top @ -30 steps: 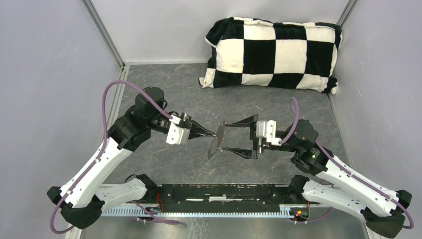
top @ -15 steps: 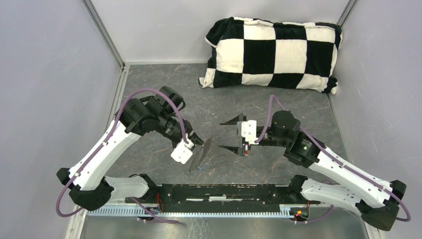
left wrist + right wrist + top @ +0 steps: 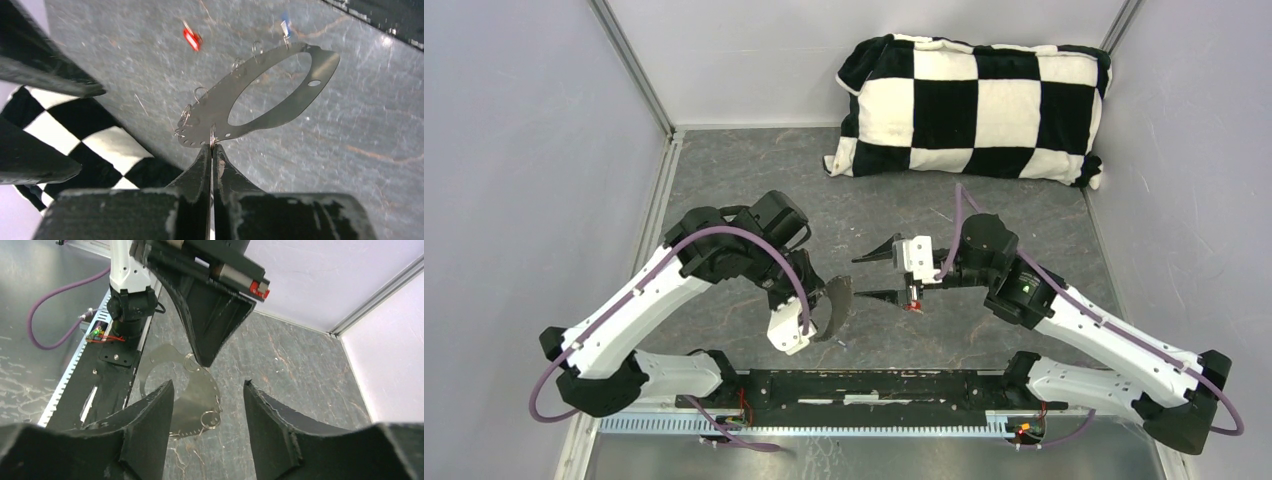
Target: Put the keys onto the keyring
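1. Left gripper [image 3: 211,148]: pressed together, pinching keyring [image 3: 212,112] edge, mid-table, lifted.
2. Right gripper [image 3: 859,279]: spread, empty, just right of the ring.
3. Red key [image 3: 191,39] on table; blue key [image 3: 286,24] at ring tip, unclear if hooked. Rec: grab red by head, ring steady.

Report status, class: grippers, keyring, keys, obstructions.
Left gripper shut on flat grey oval metal keyring. Right gripper open, empty, facing it. Red-headed key on grey table, unthreaded. Nothing between.
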`<move>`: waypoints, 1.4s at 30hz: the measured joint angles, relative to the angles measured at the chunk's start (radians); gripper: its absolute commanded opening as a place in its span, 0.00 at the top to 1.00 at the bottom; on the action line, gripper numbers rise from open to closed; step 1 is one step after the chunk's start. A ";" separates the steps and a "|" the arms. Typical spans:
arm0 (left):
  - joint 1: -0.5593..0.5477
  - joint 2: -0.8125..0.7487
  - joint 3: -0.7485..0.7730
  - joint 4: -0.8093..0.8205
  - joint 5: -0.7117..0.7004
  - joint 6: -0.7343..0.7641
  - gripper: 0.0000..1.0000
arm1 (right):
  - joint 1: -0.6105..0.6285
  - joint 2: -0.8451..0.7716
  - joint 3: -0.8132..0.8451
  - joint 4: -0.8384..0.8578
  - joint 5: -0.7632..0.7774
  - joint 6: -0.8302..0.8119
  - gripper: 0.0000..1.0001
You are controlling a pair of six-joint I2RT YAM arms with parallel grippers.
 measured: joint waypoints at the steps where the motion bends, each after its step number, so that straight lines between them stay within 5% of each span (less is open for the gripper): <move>1: -0.008 0.007 0.000 0.000 -0.033 0.000 0.98 | 0.000 0.004 0.000 0.010 0.000 0.011 0.45; 9: -0.037 0.065 0.002 0.004 -0.179 -0.052 0.98 | 0.029 0.036 -0.063 0.138 0.078 0.111 0.45; 23: -0.043 0.126 0.093 0.027 -0.204 -0.300 0.98 | 0.119 0.082 -0.141 0.297 0.312 0.140 0.45; 42: -0.047 0.133 0.126 0.039 -0.204 -0.386 0.98 | 0.153 0.159 -0.141 0.313 0.434 0.113 0.85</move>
